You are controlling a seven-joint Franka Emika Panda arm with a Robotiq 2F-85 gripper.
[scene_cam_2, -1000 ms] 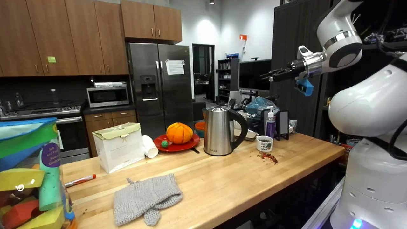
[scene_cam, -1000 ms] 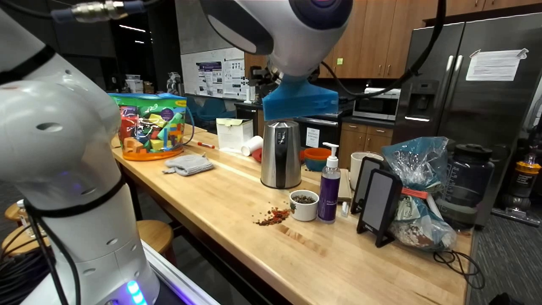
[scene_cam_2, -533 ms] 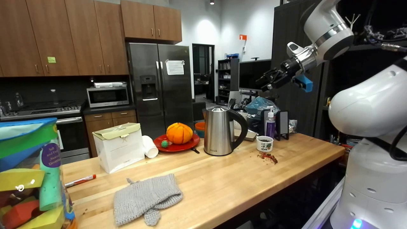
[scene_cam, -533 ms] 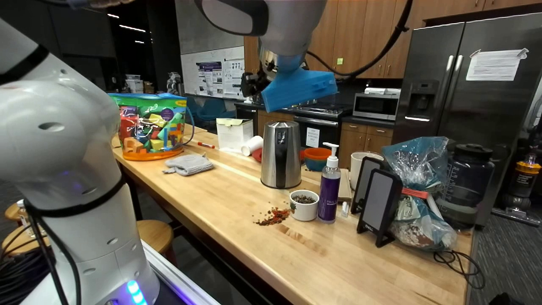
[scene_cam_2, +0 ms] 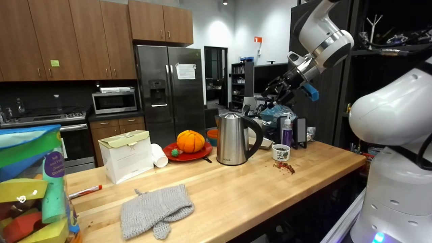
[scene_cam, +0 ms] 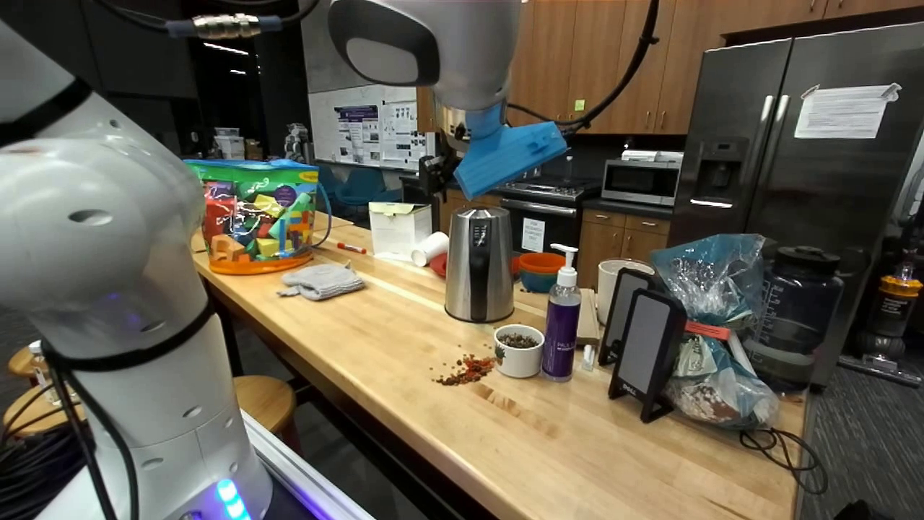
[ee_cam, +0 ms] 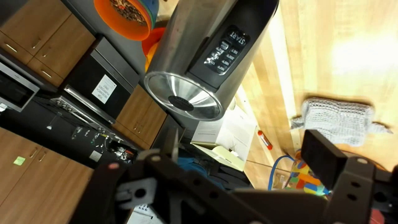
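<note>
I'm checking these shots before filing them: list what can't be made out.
Kettle in wrist view: base cut off by the top edge; inside hidden by the closed lid.
Toy bag in an exterior view: cut off by left and bottom edges.
Mug in an exterior view: partly hidden by a speaker.
Fridge notice in both exterior views: print too small.

Kettle [ee_cam: 199, 59] only partly inside the wrist view
</note>
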